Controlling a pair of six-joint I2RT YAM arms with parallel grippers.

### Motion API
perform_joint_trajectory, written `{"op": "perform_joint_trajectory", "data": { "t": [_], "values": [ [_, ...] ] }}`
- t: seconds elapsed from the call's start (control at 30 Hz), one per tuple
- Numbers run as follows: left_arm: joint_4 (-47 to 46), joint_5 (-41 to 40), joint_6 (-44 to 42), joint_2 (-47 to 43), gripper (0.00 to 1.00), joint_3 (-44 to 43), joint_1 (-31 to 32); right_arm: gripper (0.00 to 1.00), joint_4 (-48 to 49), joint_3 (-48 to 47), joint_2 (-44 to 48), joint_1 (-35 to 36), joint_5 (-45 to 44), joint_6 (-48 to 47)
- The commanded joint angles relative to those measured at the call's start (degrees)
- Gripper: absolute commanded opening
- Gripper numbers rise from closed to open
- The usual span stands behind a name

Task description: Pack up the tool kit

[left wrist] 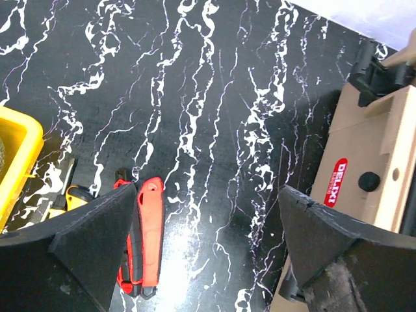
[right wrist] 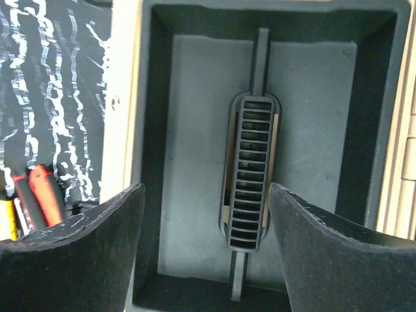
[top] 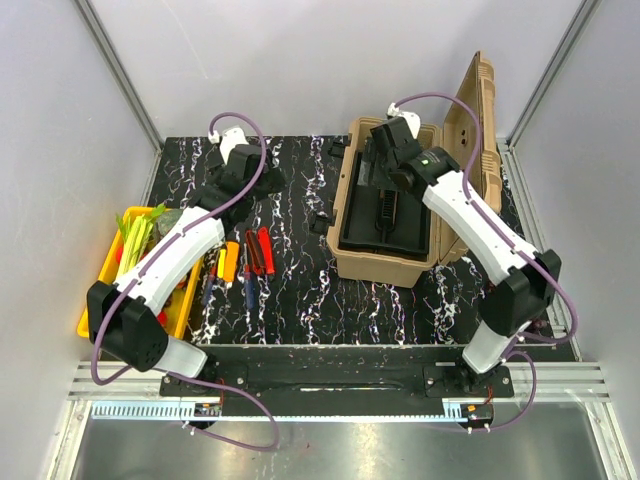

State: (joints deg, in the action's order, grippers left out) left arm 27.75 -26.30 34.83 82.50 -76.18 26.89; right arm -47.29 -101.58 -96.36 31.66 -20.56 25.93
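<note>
Left end effector (left wrist: 208, 250) hangs open beside the red-handled tool (left wrist: 151, 234); right end effector (right wrist: 205, 240) open over the black tray (right wrist: 195, 130). Straddle that handle squarely before closing.

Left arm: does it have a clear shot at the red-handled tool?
Probably yes. The left gripper is open over the table, the red-handled tool lies uncovered near one finger, and the toolbox sits off to the side.

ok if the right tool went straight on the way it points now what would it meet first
Probably the slotted handle of the black inner tray in the toolbox; the right tool hangs open over it, depth unclear.
</note>
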Motion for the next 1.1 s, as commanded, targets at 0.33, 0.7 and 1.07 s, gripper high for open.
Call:
{"op": "perform_joint_trajectory", "data": {
  "t": [0.33, 0.7, 1.07],
  "values": [
    [-1.12, 6.00, 1.64, -1.99, 0.95, 3.23, -3.95, 0.63, -2.63, 4.37, -5.95, -0.02, -3.70, 9.40],
    [-1.03, 7.93, 1.91, -1.11, 0.95, 3.59, -5.36, 0.63, -3.43, 6.66, -4.72, -0.02, -8.35, 8.96],
    [-1.12, 8.55, 2.52, 0.47, 0.95, 2.62, -5.71, 0.67, 4.23, 8.85, 2.58, 1.21, -13.02, 3.69]
  ]
}}
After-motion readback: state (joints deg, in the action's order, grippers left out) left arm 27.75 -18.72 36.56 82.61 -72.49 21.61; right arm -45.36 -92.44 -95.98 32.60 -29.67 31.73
